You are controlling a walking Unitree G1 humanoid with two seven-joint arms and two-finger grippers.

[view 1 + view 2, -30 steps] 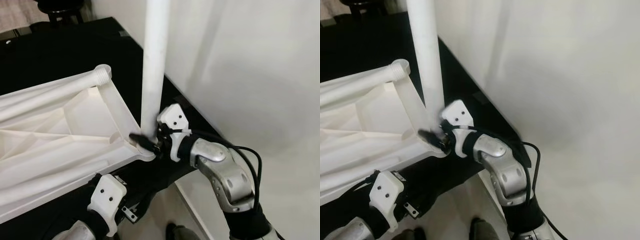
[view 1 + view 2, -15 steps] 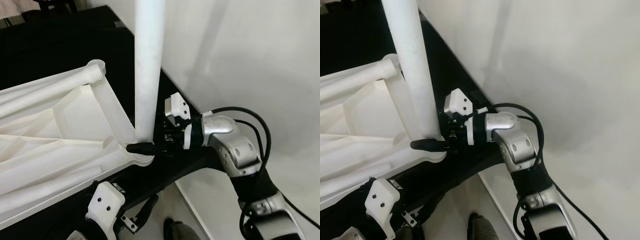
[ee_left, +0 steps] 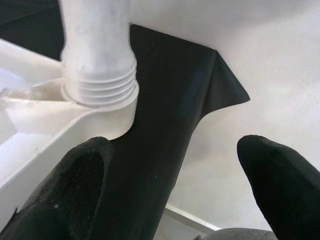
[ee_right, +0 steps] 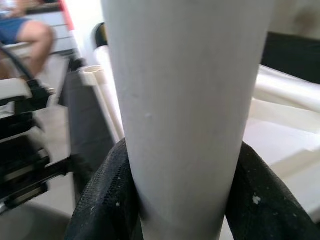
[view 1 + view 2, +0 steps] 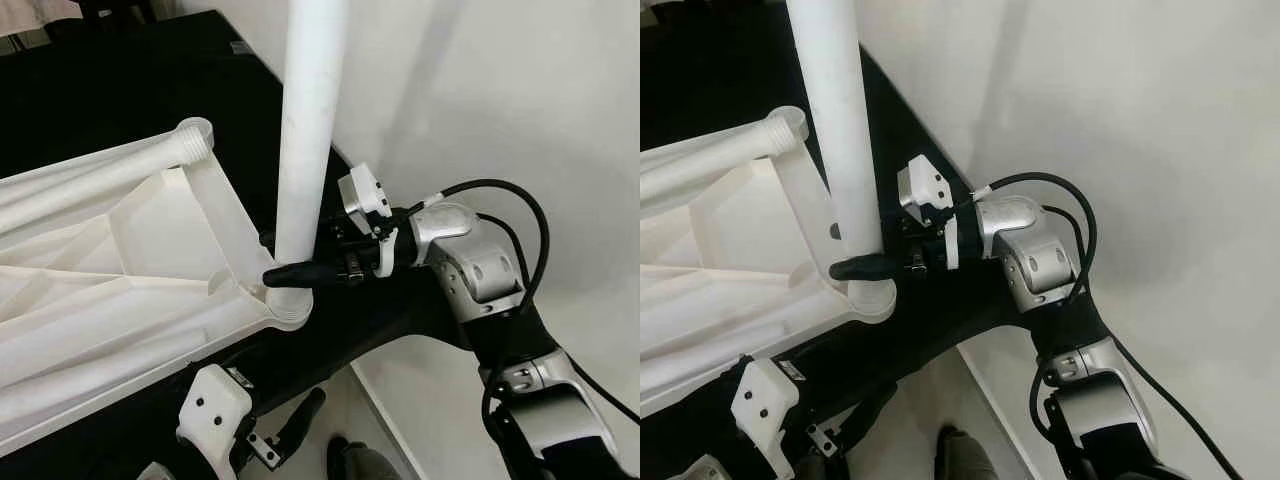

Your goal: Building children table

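One white table leg [image 5: 305, 150] stands upright in the corner socket [image 5: 288, 305] of the overturned white tabletop [image 5: 110, 280] on a black surface [image 5: 120, 90]. The right gripper [image 5: 290, 272] clamps the leg's base; the left gripper [image 3: 175, 190], fingers spread wide, sits below the socket.

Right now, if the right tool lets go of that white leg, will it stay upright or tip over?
Probably stays up: the white leg stands near vertical with its threaded end seated in the tabletop's corner socket. Threads still show above the socket, so it may wobble. It looks like stiff, hollow, smooth plastic, likely light; the right tool, closed around its base, could slip while twisting.
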